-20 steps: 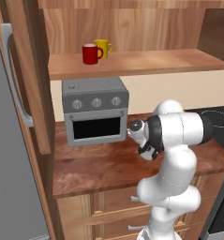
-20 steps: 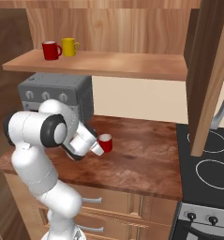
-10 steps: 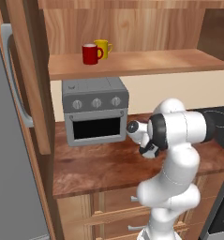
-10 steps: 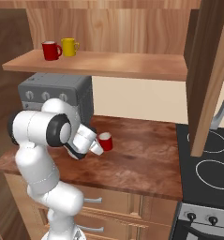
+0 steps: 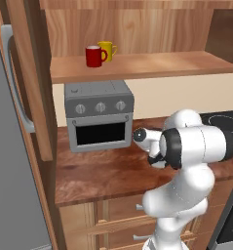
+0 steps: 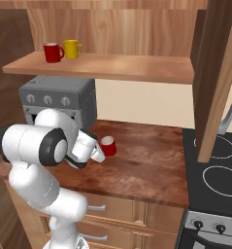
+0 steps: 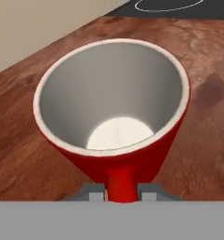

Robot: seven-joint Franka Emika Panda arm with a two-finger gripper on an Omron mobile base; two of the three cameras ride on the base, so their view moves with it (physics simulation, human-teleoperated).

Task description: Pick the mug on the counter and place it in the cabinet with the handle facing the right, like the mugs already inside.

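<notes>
Where the left base view looks over the arm, a grey toaster oven [image 5: 99,114] serves as landmark: it stands on the reddish-brown counter [image 5: 103,171] directly under the cabinet [image 5: 137,66] shelf board. Up on that board, above the oven, a second red mug [image 5: 94,55] stands with a yellow mug [image 5: 107,50] touching or just behind it on the side away from the fridge. The white arm bends low in front of the oven's stove-side corner, its wrist hiding the gripper and whatever it reaches; a dark stovetop [image 5: 223,122] lies beyond the arm, away from the oven. From the right base view, the oven [image 6: 59,99] sits behind the arm's elbow, and the mug [image 6: 107,145] stands upright on the counter [image 6: 146,165] just past the oven's front corner, toward the stovetop [image 6: 214,165]. The gripper [image 6: 97,152] is right against the mug's near side, touching it as far as can be told. On the shelf above the oven the red mug [image 6: 53,52] and yellow mug [image 6: 72,48] stand side by side, handles toward the stove side. From the hand view, the mug [image 7: 114,117] is close up, pale inside, rim toward the camera. Its handle [image 7: 120,185] runs down between the two grey fingertips [image 7: 92,191], which sit narrow, one at each side of the loop and close against it, gripping the handle.
</notes>
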